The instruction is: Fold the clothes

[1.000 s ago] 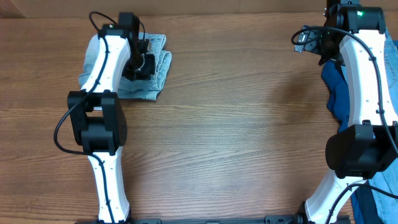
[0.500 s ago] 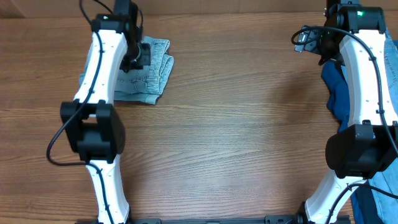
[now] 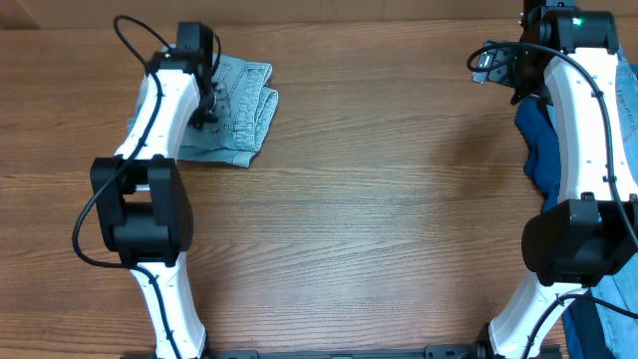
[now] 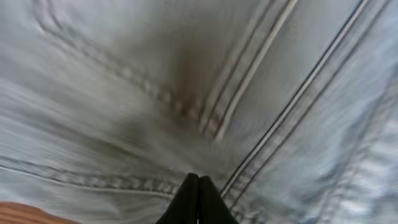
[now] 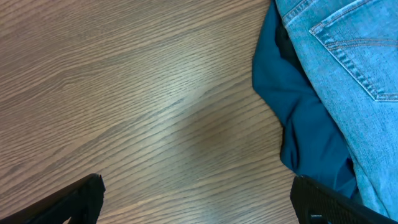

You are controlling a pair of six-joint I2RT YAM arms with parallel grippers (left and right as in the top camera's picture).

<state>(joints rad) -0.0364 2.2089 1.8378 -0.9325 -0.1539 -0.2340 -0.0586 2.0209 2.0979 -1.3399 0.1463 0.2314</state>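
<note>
Denim first: the folded light-wash shorts (image 3: 239, 115) lie on the worktop (image 3: 379, 219) right under the left tool (image 4: 198, 190), whose tips are pressed together. The pocket seams run diagonally ahead of it. The right tool (image 5: 196, 190) is spread wide, with dark blue cloth (image 5: 298, 124) and pale jeans (image 5: 354, 56) ahead to its right.

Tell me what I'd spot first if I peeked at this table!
The folded pale denim shorts at the table's far left, with the left gripper shut close over them. Then the dark blue cloth and jeans piled at the right edge, beside the open right gripper.
</note>
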